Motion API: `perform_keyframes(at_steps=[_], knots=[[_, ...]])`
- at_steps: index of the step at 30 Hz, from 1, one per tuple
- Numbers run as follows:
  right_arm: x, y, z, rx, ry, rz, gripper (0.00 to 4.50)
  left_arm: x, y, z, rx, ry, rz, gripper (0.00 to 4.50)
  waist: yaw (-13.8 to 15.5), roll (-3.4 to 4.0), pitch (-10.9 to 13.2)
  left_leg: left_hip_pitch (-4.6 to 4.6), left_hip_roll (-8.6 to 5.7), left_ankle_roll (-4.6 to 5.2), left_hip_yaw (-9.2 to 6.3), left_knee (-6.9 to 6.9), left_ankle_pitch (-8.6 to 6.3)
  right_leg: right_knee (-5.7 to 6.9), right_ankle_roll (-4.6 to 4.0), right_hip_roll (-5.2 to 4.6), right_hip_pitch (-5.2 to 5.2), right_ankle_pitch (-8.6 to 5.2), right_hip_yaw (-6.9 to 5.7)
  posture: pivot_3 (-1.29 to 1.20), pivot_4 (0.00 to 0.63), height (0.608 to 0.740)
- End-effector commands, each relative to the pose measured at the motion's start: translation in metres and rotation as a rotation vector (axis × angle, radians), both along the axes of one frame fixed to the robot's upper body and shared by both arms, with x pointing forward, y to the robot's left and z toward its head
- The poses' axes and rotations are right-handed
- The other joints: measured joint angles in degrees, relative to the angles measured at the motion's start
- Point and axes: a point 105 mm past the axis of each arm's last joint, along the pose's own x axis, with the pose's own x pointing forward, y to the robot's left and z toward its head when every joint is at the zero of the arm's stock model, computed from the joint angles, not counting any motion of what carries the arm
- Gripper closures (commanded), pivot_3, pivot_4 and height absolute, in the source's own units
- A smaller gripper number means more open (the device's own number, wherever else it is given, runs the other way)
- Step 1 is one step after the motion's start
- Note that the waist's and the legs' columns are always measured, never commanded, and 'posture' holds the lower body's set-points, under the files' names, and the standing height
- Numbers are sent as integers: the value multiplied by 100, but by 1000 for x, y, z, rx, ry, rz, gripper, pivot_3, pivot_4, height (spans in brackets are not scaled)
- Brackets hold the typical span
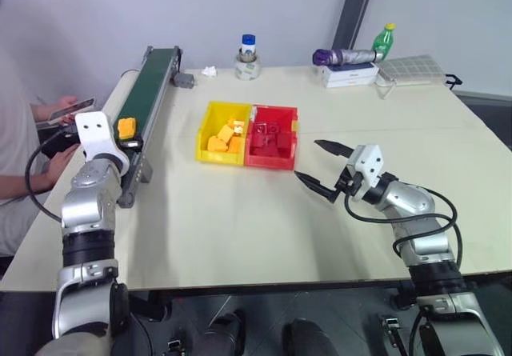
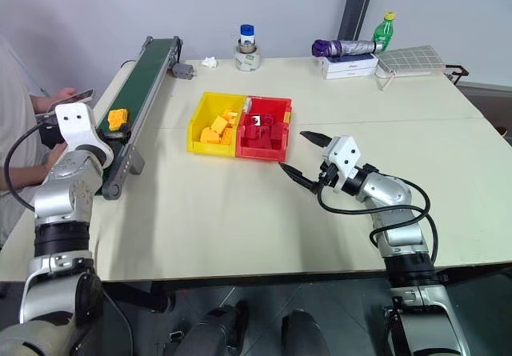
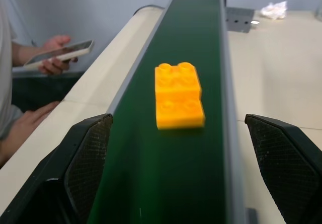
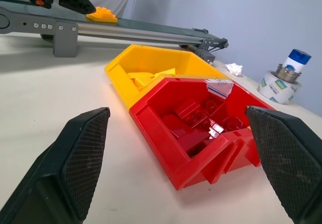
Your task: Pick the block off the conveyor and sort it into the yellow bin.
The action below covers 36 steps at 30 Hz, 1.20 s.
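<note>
Block on conveyor, both grippers empty.
Block (image 3: 179, 95) lies flat on the conveyor (image 1: 152, 80) belt, just ahead of the wide-spread fingers of the left gripper (image 3: 183, 173), untouched. Right gripper (image 1: 318, 166), jaws wide, faces the red bin (image 1: 272, 146) beside the yellow bin (image 1: 206, 136).
</note>
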Motion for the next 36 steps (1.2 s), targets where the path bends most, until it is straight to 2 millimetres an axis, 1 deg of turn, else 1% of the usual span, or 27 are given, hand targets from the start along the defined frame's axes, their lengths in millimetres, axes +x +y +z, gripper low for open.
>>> perform_keyframes(at_steps=[1,4,6,8,10,11,12,13,15,16,17,19,20,21,22,24,25,27,28,30,33,36], knots=[[-4,1,13,6,-52,6,0,0,11,22,44,-51,25,54,0,0,0,0,0,0,0,0,0,0,0,0,1,0,0,0,150,740],[-4,1,13,6,-52,4,0,2,10,13,31,-9,8,54,-3,0,0,0,0,0,0,0,0,0,0,0,1,0,0,0,150,740],[-4,1,13,6,-53,3,0,3,5,5,13,22,-28,54,-4,0,0,1,0,1,0,0,1,2,0,0,0,0,0,0,150,740],[-4,1,13,6,-53,3,0,3,2,1,-6,33,-42,54,-4,0,0,1,0,0,0,0,1,3,0,0,0,0,0,0,150,740],[-4,1,13,5,-53,2,0,2,5,-4,-17,64,-31,585,-4,0,0,1,0,0,0,1,1,4,0,0,0,1,0,0,150,740],[-4,1,13,5,-53,1,0,1,6,-7,-48,76,-15,885,-5,0,0,1,0,0,0,1,1,4,0,0,0,1,0,0,150,740],[-4,0,13,5,-52,1,0,1,5,-10,-64,88,-23,1280,-5,0,0,1,0,0,0,1,1,4,0,0,0,1,0,0,150,740],[-4,0,13,4,-52,1,0,0,4,-10,-69,85,-28,1848,-6,0,0,1,0,1,0,1,1,4,0,0,0,1,0,0,150,740],[-4,0,13,2,-51,0,0,-1,5,0,-70,42,-24,2891,-5,0,0,2,0,1,0,1,1,6,0,0,0,1,0,0,150,740],[-4,-1,13,3,-51,0,0,-2,6,4,-77,34,-16,3213,-6,0,0,2,0,0,0,1,1,6,0,0,0,1,0,0,150,740],[-4,-1,13,2,-51,0,0,-3,10,10,-70,15,10,3145,-8,0,0,2,0,0,0,1,1,7,0,0,0,1,0,0,150,740],[-4,-1,13,1,-50,-2,0,-3,3,43,15,-105,-11,3146,-8,0,0,1,0,1,0,1,2,7,0,0,-2,1,1,0,150,740],[-4,-1,13,0,-50,-2,0,-3,-3,56,52,-149,-30,3146,-7,0,0,1,0,0,0,1,1,7,0,0,-2,1,0,0,150,740],[-4,-2,13,0,-50,-2,0,-2,-8,63,72,-172,-45,3146,0,-1,0,1,0,-1,0,1,1,7,0,0,-2,1,0,0,150,740],[-3,-1,13,0,-49,-2,0,0,-18,73,67,-224,-80,3146,16,-1,0,0,0,-1,0,2,2,7,0,0,-1,1,0,0,150,740],[-3,0,13,1,-50,1,0,5,-42,81,48,-275,-158,3146,41,-1,0,1,-1,-2,0,6,1,7,1,-1,3,1,0,0,150,740],[-2,1,13,2,-50,2,0,9,-53,81,47,-281,-191,3146,66,-1,-1,1,-2,-2,0,9,1,6,3,-1,5,3,-1,0,150,740],[-1,3,14,4,-51,5,0,18,-91,79,-18,-292,-312,3146,119,-1,-1,4,-3,-2,0,13,1,4,9,-1,13,6,-1,0,150,740],[0,3,14,5,-52,6,0,24,-108,76,1,-282,-349,3146,137,-1,-1,5,-3,-2,0,16,1,4,10,-1,18,7,-1,0,150,740],[0,4,15,5,-53,6,0,32,-131,72,11,-270,-389,3146,139,-2,-1,5,-4,-1,0,20,1,4,12,-1,21,8,-2,0,150,740],[-1,4,16,4,-56,6,0,45,-159,65,46,-246,-443,3146,114,-3,0,2,-4,1,0,24,2,4,14,-1,19,9,-2,0,150,740],[-2,3,16,4,-58,-2,0,56,-173,58,43,-223,-470,3146,53,-4,0,2,-3,8,0,17,6,4,14,0,13,9,-1,0,150,740]])
